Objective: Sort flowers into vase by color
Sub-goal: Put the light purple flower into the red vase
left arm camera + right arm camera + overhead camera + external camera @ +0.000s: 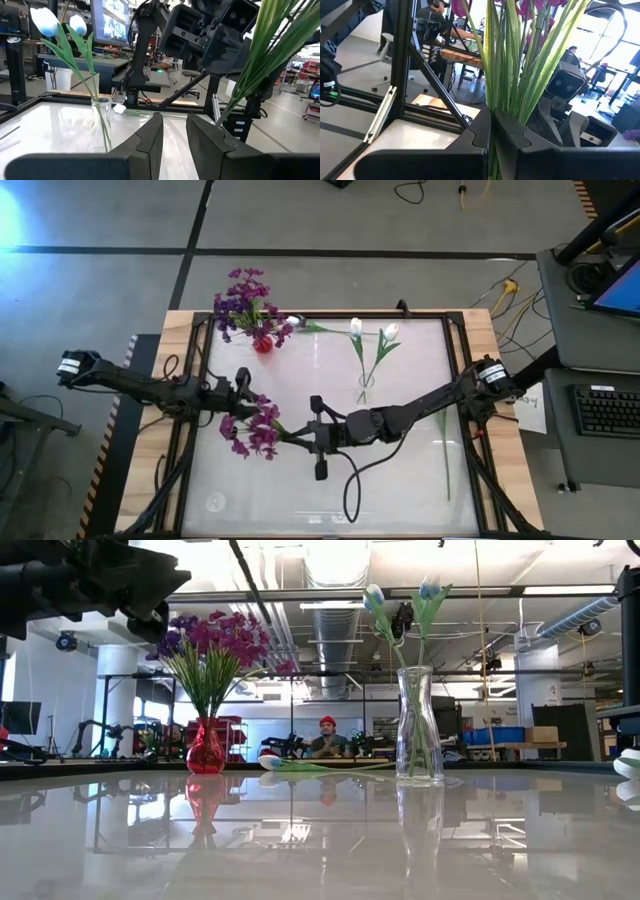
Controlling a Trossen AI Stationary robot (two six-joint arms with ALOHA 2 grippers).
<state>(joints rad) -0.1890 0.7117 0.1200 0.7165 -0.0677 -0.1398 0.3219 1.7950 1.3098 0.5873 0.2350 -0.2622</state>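
Right claw pinches the purple flower bunch mid-surface; left claw, slightly spread, waits beside; a clumsy handover could drop it.

The purple flowers in the right hand lose their blossoms past the frame edge.

Room's a big open workshop kind of space. Grey concrete floor with dark lines running across it, and some loose cables trailing on it past the table's far edge. Off to one side there's a dark desk with a keyboard on it. At table level you see exposed ducts and pipes overhead, bright daylight, and a person in a red hat sitting way back.
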